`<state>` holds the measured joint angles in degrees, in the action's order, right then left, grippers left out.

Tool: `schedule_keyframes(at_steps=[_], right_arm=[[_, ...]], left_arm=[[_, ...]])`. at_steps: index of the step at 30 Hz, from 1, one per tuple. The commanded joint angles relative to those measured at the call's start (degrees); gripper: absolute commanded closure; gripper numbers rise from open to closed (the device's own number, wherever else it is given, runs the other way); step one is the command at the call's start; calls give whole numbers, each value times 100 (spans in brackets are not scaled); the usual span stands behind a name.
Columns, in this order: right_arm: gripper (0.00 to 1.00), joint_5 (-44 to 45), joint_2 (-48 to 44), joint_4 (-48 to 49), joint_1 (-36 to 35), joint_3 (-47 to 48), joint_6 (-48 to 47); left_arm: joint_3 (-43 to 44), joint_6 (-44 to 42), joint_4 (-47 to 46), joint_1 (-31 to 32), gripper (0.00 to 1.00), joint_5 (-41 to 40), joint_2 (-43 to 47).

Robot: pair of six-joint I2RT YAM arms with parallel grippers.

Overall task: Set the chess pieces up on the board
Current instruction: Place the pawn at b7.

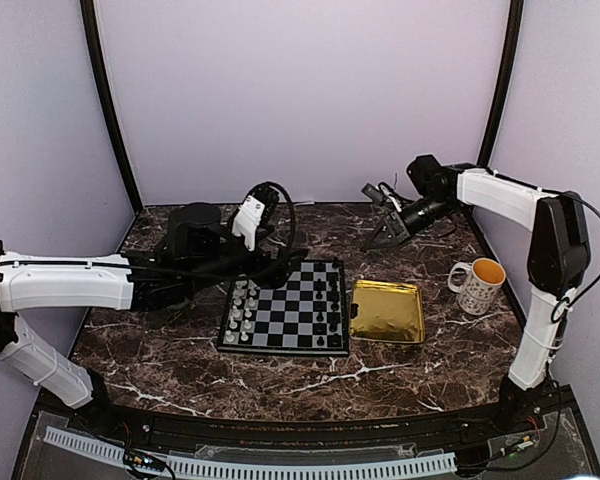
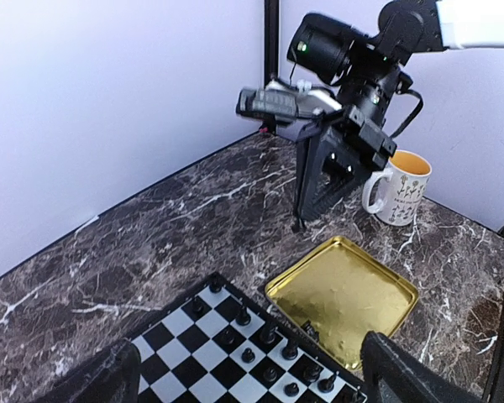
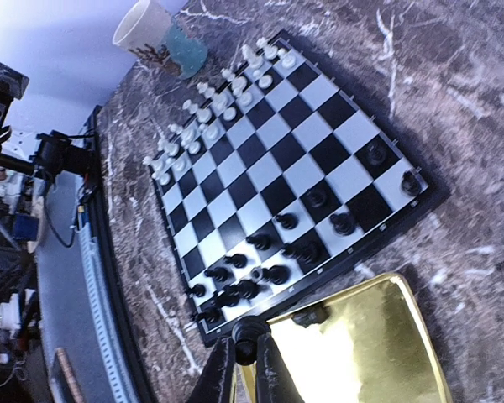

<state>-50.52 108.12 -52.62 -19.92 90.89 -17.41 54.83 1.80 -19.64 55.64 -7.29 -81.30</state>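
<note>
Black chess pieces point(image 3: 276, 274) sit half-sorted on the board point(image 3: 315, 130) just beneath my wide, empty left pincer point(image 2: 252, 382), my right pincer point(image 3: 245, 348) pinched shut nearby, so next I'd reckon on lifting a stray onto its square.

A dark marble table point(image 1: 180, 370) with white veins fills the top view, closed in by pale lilac walls point(image 1: 300, 90) and black corner posts point(image 1: 110, 110). Right of centre, at 3 o'clock, a shiny gold tray point(image 1: 390, 318) lies flat. Between 2 and 3 o'clock from it, near but apart, stands an upright white patterned mug point(image 1: 477, 290), yellow inside, with its handle towards 9 o'clock. A white slotted strip point(image 1: 280, 466) runs along the 6 o'clock edge.
</note>
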Motion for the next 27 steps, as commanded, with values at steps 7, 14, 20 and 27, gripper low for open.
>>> schedule_keyframes(at_steps=[7, 14, 20, 27], right_arm=[[91, 1963, 681, 923, -938, 1259, 236], [91, 2978, 1184, 1129, -1599, 1350, -178], [91, 3554, 1487, 1250, -1909, 1452, -417], [91, 3725, 1786, 1315, -1964, 1541, -479]], left_arm=[[-316, 992, 1281, -179, 1, -836, 516], [-865, 1207, 1033, -253, 1, -959, 968], [-940, 1253, 1107, -255, 1, -972, 1118], [-1032, 1357, 1094, -256, 1, -916, 1187]])
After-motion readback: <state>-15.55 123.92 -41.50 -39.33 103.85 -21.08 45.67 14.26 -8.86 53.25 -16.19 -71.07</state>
